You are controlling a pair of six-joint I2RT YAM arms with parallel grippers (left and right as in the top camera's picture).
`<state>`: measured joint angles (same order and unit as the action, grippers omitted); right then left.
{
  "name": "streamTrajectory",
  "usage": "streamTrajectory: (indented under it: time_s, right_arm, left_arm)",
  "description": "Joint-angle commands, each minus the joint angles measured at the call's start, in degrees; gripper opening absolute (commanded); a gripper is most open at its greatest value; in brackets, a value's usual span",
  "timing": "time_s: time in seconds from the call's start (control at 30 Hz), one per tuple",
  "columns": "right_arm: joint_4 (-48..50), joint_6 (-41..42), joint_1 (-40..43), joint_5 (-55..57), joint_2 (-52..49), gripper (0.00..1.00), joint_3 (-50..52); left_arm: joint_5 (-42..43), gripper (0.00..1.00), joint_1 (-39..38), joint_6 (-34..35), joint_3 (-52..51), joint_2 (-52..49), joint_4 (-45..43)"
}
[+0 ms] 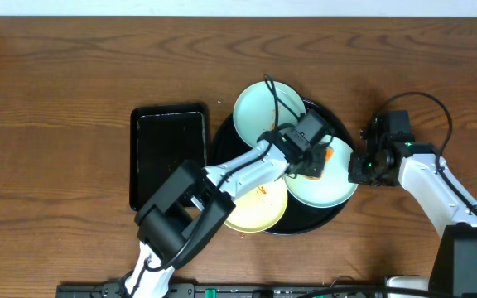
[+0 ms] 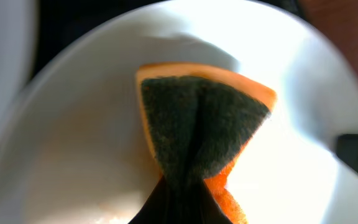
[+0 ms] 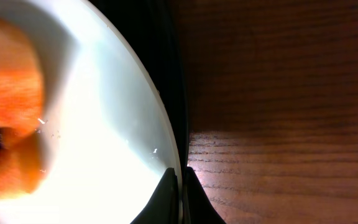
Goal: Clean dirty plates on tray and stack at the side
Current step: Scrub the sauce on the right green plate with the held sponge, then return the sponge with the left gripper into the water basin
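A: Left claw [image 1: 311, 159]?
B: Clamping on an orange sponge [image 2: 201, 124], which is resting on the right mint plate [image 1: 334, 189].
A: Right claw [image 3: 180, 190]?
B: Pinching that plate's rim.
A: Other plates?
B: All sitting on the round tray [image 1: 222, 145]: second mint plate [image 1: 265, 112] farthest, yellow plate [image 1: 255, 211] nearest. Counter [image 1: 56, 99] lying around it.

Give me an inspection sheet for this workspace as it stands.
Surface: dark wood table.
Job's things: round black tray holds three plates: top mint plate, right mint plate, yellow plate with orange smear.
Clutter: rectangular black tray left of it.
Grippers: left gripper pinches a sponge on the right mint plate; right gripper clamps that plate's rim.
Cables: black cable crosses the top mint plate; another loops beside the right gripper.
Surroundings: pale strip past the far edge.
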<state>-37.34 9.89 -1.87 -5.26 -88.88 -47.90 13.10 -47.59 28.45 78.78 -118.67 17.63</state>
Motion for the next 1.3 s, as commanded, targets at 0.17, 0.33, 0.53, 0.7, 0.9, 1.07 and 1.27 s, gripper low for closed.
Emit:
streamTrajectory:
  time_s: [0.17, 0.33, 0.53, 0.7, 0.9, 1.07, 1.27]
  right_arm:
    - [-0.4, -0.3, 0.4, 1.9, -0.3, 0.01, -0.8]
    - [-0.4, -0.3, 0.4, 1.9, -0.3, 0.01, -0.8]
    - [-0.3, -0.3, 0.4, 1.8, -0.3, 0.01, -0.8]
    - [0.2, -0.3, 0.4, 1.8, -0.3, 0.06, -0.8]
    - [1.7, 0.0, 0.3, 1.7, -0.3, 0.2, -0.8]
    - [3.4, 0.4, 0.3, -0.7, -0.3, 0.2, -0.8]
    - [3.7, 0.4, 0.3, -1.2, -0.3, 0.17, -0.5]
  left_arm:
    - [-4.0, 0.07, 2.9, -0.8, -0.6, 2.1, 8.1]
    - [-4.0, 0.07, 3.2, -0.8, -0.6, 7.3, 11.8]
    - [-4.0, 0.07, 4.8, -1.1, -0.6, 13.3, 14.9]
    - [-7.5, 0.08, 7.8, -3.0, -0.6, 18.0, 17.6]
    - [-12.8, 0.07, 14.2, -3.9, -0.7, 21.7, 23.2]
    - [-13.0, 0.07, 21.8, -5.7, -0.7, 22.2, 27.8]
    - [-13.8, 0.07, 32.1, -5.7, -1.6, 22.2, 30.4]
